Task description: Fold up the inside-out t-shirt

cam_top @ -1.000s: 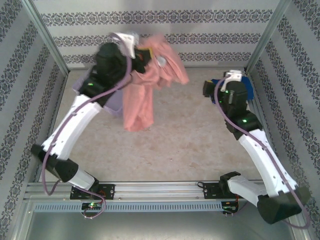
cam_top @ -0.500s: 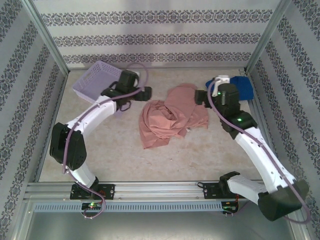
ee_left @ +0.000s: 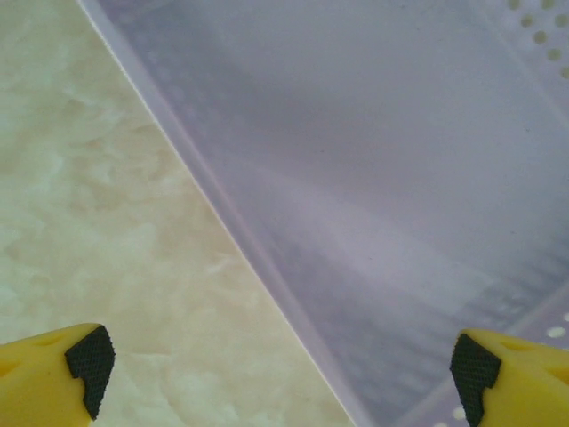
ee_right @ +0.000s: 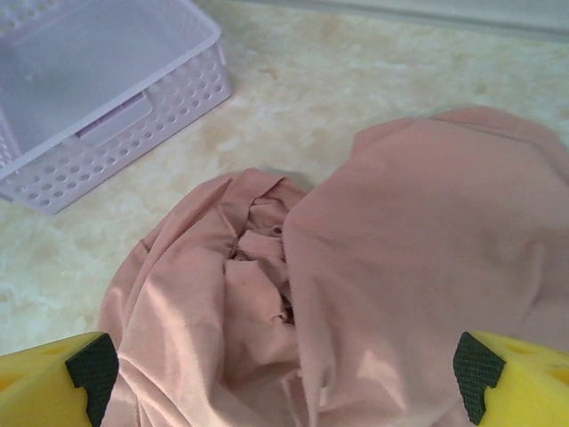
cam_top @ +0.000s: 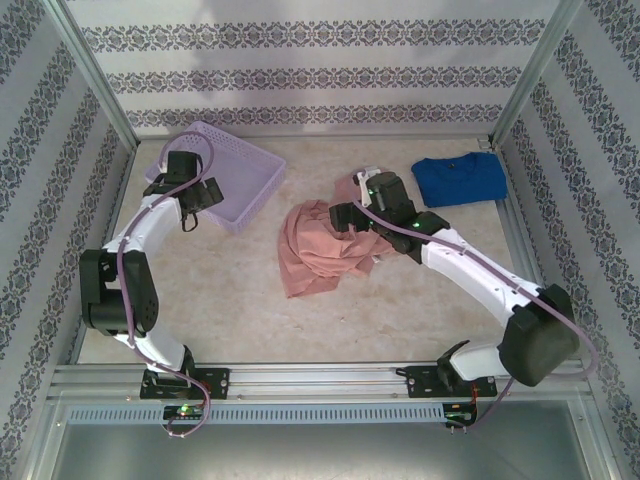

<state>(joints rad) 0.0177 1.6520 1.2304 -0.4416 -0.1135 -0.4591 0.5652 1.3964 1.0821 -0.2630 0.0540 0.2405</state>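
- The inside-out t-shirt [cam_top: 322, 255] is seen crumpled mid-table, long axis 7 to 1 o'clock.
- The right gripper [cam_top: 345, 213], spread wide and empty, is held over its 12 o'clock edge: the nearer arm.
- The left gripper [cam_top: 195, 205], also wide, is found by the lilac basket [cam_top: 250, 150], at 10 o'clock.

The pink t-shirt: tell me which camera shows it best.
Top external: it takes in nearly all of the pink t-shirt, crumpled, one side under the right arm. The right wrist view gives its folds close up, cropped at the frame. The left wrist camera faces the lilac basket.
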